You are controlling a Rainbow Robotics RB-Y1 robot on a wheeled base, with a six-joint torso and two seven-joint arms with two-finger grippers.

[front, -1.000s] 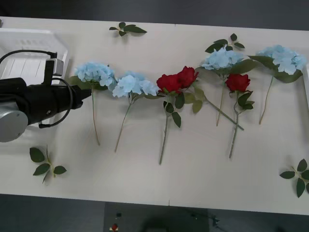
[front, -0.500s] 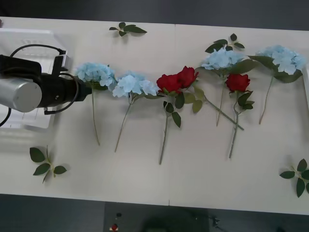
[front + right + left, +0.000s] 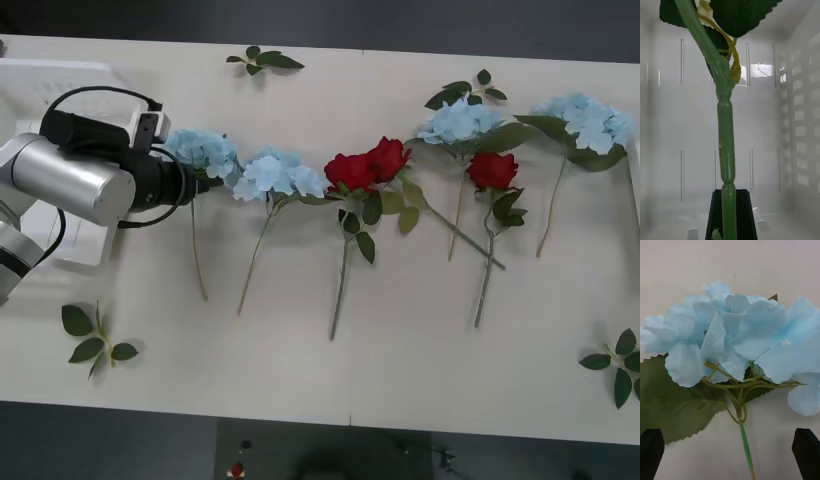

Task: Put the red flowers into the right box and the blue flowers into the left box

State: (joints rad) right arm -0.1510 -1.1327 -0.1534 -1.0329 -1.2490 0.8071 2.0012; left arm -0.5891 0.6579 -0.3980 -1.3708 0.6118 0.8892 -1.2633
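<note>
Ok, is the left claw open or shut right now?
Open. The left claw has its two black fingertips apart at the corners, with the blue flower and its stem between them, ungripped.

Left arm: swung from the table's nine-o'clock edge toward three o'clock.
Left gripper: now at the leftmost pale sky-blue fabric hydrangea head, black fingers apart astride its thin green stem.

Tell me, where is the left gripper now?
In the front view, the left gripper is open at the table's left, at the leftmost blue flower, beside the left box.
</note>
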